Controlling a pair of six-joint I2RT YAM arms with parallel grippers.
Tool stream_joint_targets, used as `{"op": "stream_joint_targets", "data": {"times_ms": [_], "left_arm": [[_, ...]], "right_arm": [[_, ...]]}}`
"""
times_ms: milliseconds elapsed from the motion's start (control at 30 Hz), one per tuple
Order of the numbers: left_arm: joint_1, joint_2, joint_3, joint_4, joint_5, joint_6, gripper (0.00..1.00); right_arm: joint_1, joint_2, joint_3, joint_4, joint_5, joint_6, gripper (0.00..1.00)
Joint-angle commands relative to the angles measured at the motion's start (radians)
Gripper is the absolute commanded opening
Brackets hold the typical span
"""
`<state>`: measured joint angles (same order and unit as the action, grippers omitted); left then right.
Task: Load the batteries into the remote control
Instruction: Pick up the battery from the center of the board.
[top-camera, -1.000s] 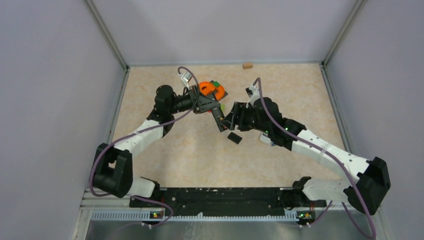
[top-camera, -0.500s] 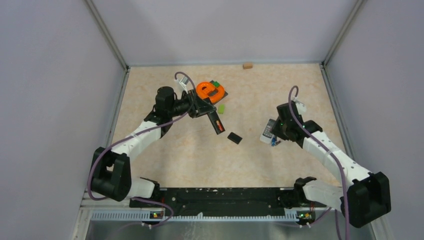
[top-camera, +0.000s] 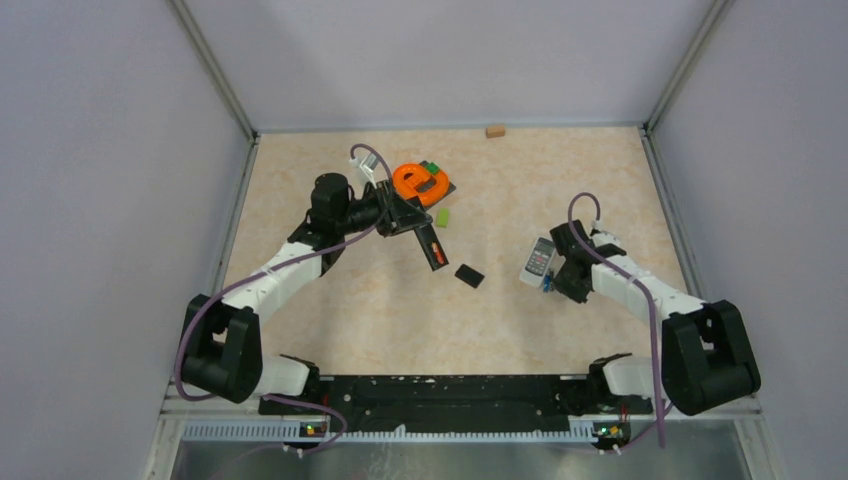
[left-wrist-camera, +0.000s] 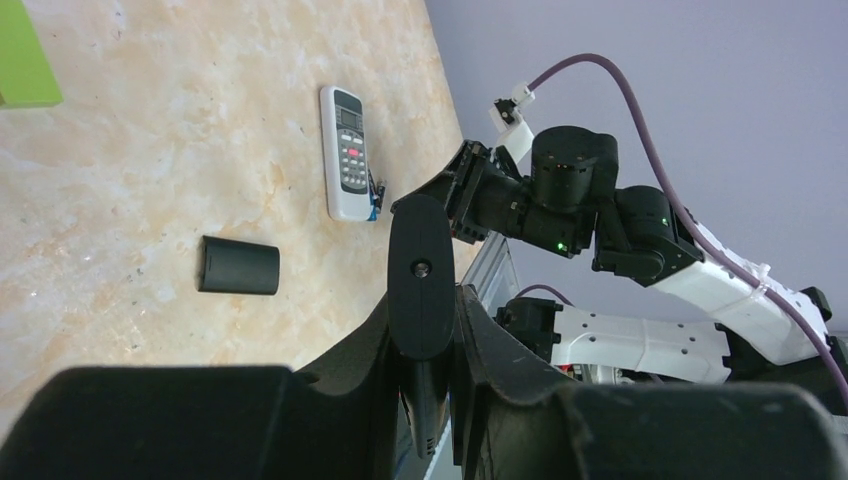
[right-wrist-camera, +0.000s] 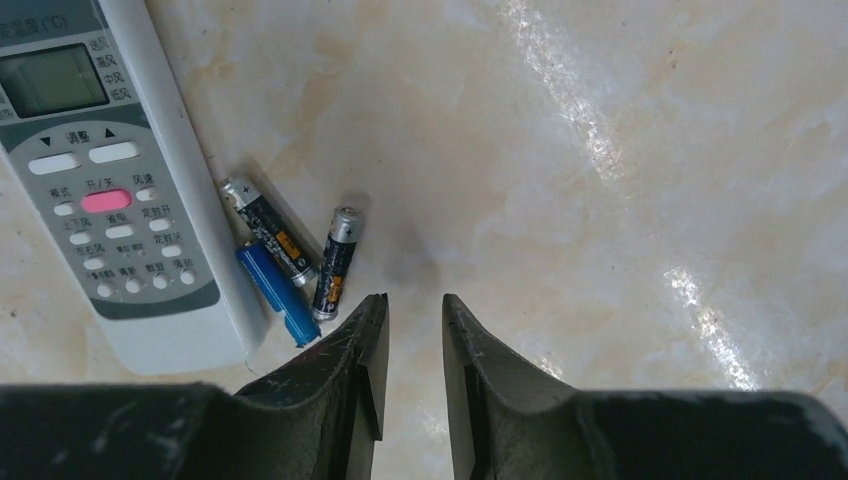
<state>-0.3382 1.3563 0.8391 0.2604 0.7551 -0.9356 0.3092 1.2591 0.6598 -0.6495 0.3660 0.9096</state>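
Observation:
My left gripper (top-camera: 424, 233) (left-wrist-camera: 425, 300) is shut on a slim black remote control (top-camera: 431, 246) (left-wrist-camera: 420, 270), held above the table; a red-orange spot shows at its lower end. The remote's black cover (top-camera: 468, 275) (left-wrist-camera: 238, 265) lies on the table. A white remote (top-camera: 539, 260) (right-wrist-camera: 110, 190) lies face up at the right. Beside it lie the batteries: two black ones (right-wrist-camera: 268, 230) (right-wrist-camera: 335, 262) and a blue one (right-wrist-camera: 275, 293). My right gripper (top-camera: 558, 284) (right-wrist-camera: 415, 305) hovers just right of them, its jaws a narrow gap apart with nothing between.
An orange ring-shaped toy (top-camera: 420, 180) with red and green blocks stands behind the left gripper. A green block (top-camera: 442, 216) (left-wrist-camera: 20, 60) lies near it, and a small brown block (top-camera: 494, 130) rests by the back wall. Walls enclose the table.
My right arm pulled back from the black remote at the centre to the right, over the batteries, and its jaws narrowed. The left arm shifted only slightly with the remote.

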Motion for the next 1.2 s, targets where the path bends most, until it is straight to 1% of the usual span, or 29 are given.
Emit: {"op": "stream_joint_targets", "data": {"times_ms": [0, 67, 167, 467, 600, 767, 933, 1000, 1100, 1167], "left_arm": [[0.004, -0.04, 0.015, 0.036, 0.028, 0.023, 0.0], [0.004, -0.04, 0.018, 0.037, 0.03, 0.024, 0.0], [0.005, -0.038, 0.019, 0.038, 0.032, 0.024, 0.0], [0.004, -0.03, 0.023, 0.039, 0.035, 0.024, 0.0], [0.004, -0.029, 0.023, 0.04, 0.038, 0.021, 0.0], [0.004, -0.03, 0.024, 0.04, 0.041, 0.018, 0.0], [0.004, -0.026, 0.023, 0.048, 0.044, 0.012, 0.0], [0.004, -0.027, 0.022, 0.05, 0.048, 0.011, 0.0], [0.004, -0.029, 0.021, 0.05, 0.051, 0.013, 0.0], [-0.002, -0.03, 0.017, 0.062, 0.046, -0.002, 0.0]], "right_arm": [[-0.011, 0.025, 0.035, 0.069, 0.03, 0.003, 0.3], [-0.011, 0.03, 0.043, 0.077, 0.029, 0.003, 0.35], [-0.012, 0.039, 0.055, 0.079, 0.02, 0.005, 0.38], [-0.011, 0.086, 0.063, 0.107, 0.033, 0.01, 0.38], [-0.011, 0.132, 0.083, 0.092, 0.057, 0.016, 0.34], [-0.012, 0.133, 0.078, 0.085, 0.064, 0.007, 0.28], [-0.011, 0.148, 0.066, 0.094, 0.05, 0.002, 0.25], [-0.011, 0.163, 0.063, 0.1, 0.042, -0.002, 0.18], [-0.01, 0.178, 0.061, 0.118, 0.023, -0.016, 0.03], [-0.011, 0.166, 0.062, 0.134, 0.014, -0.023, 0.0]]}}
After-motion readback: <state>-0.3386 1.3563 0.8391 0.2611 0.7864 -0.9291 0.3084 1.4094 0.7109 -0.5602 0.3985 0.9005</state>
